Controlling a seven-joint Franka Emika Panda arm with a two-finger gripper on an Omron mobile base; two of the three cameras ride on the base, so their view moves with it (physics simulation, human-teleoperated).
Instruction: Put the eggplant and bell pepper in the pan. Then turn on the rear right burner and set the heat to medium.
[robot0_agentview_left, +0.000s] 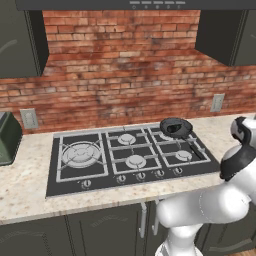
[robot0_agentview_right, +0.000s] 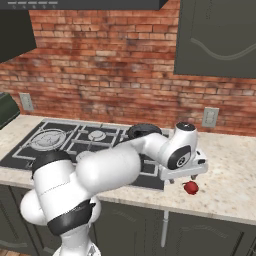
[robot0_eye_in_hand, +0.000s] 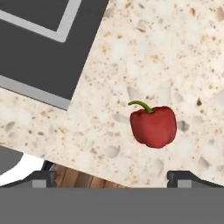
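Observation:
The bell pepper (robot0_eye_in_hand: 154, 126), bright red with a green stem, lies on the speckled counter right of the stove, near the front edge. My gripper (robot0_eye_in_hand: 113, 179) hangs over it, open wide and empty, with the pepper between and beyond the fingertips (robot0_eye_in_hand: 183, 177). From the right base, the gripper (robot0_agentview_right: 184, 178) hovers just above the pepper (robot0_agentview_right: 190, 187). The pan (robot0_agentview_left: 176, 127) sits on the stove's rear right corner, covering the rear right burner. A near-black rounded lump in it looks like the eggplant (robot0_agentview_left: 173, 129). The arm partly hides the pan (robot0_agentview_right: 145, 131).
The black stove (robot0_agentview_left: 75, 187) has a row of knobs (robot0_agentview_left: 141, 175) along its front edge and a large ringed burner (robot0_agentview_left: 81, 154) at the left. A green appliance (robot0_agentview_left: 7, 140) stands at the far left. The counter (robot0_agentview_right: 227, 165) edge runs close to the pepper.

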